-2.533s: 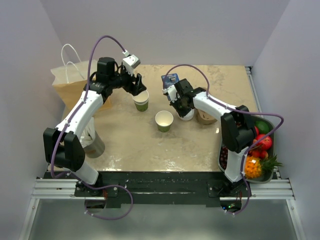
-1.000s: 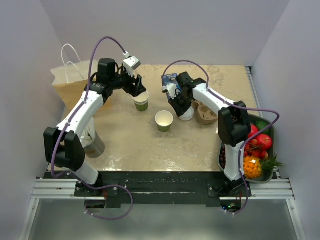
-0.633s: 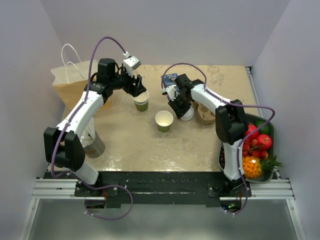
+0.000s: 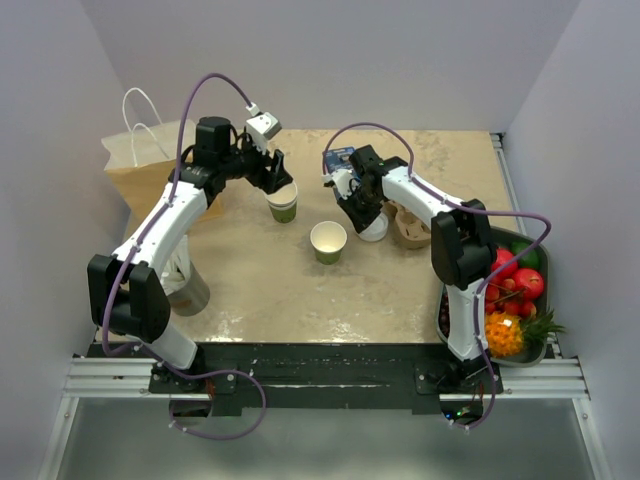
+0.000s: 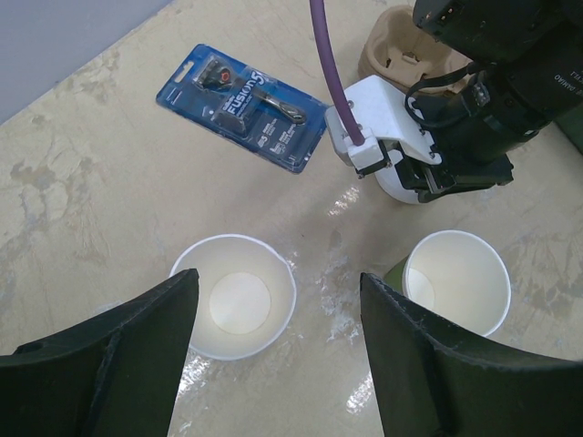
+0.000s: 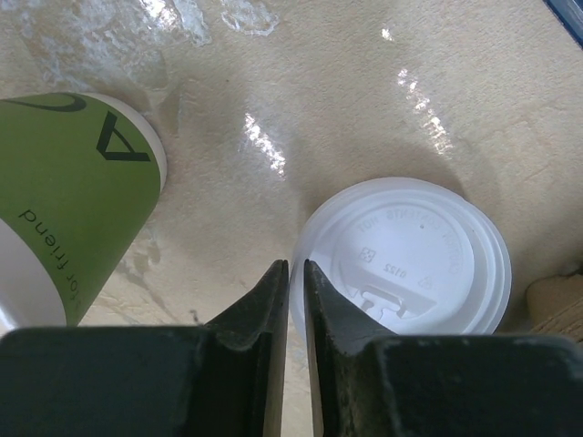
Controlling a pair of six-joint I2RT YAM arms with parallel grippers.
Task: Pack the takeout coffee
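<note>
No cup wearing a lid shows, so the takeout coffee is out of view. Two olive-green and cream cups stand open. One cup sits just below my left gripper, which hovers open with its fingers apart and off the cup. The other cup stands mid-table. A round white lid lies flat on the table. My right gripper is low at the lid's left side, its jaws pinched on the rim.
A brown paper bag with white handles stands at the far left. A blue razor pack lies behind the cups. A cardboard cup carrier sits right of the lid. A fruit bowl is at the right edge.
The right gripper's jaws have widened a little at the lid's rim and the right arm has shifted slightly. The left arm has stayed still.
</note>
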